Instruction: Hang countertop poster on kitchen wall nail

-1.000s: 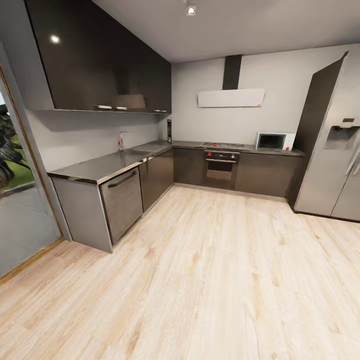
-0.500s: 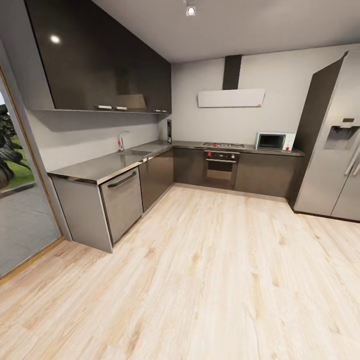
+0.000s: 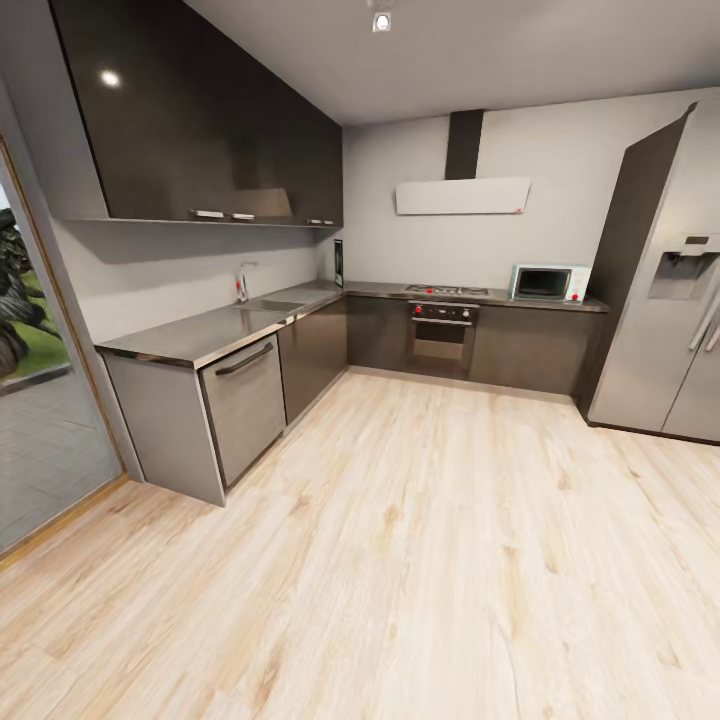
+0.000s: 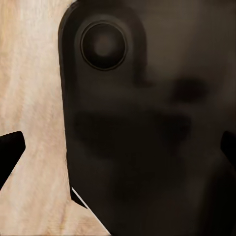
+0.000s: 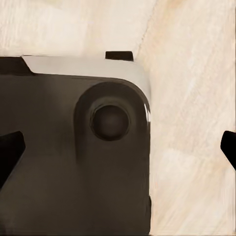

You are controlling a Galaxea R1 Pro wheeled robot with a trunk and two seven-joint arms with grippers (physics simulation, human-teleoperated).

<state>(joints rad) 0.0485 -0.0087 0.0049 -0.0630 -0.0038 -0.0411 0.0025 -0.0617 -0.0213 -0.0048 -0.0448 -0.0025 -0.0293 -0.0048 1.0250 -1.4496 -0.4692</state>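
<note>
step: approach | my left gripper (image 4: 118,147) and right gripper (image 5: 118,147) both spread, empty | thin dark-framed poster (image 3: 338,263) on grey metallic L-shaped table (image 3: 220,328) well ahead | I'd drive straight for that corner

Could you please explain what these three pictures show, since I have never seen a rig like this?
It is a simulated wheeled robot with two arms. The large picture comes from its head camera, looking into a kitchen: a grey L-shaped countertop with a sink, a hob and a microwave, with a fridge to the right. The poster stands in the far corner against the wall. The other two pictures come from wrist cameras, looking down past dark parts of the robot's own body at the wood floor. Both grippers' fingertips sit wide apart at the picture edges, holding nothing.
</note>
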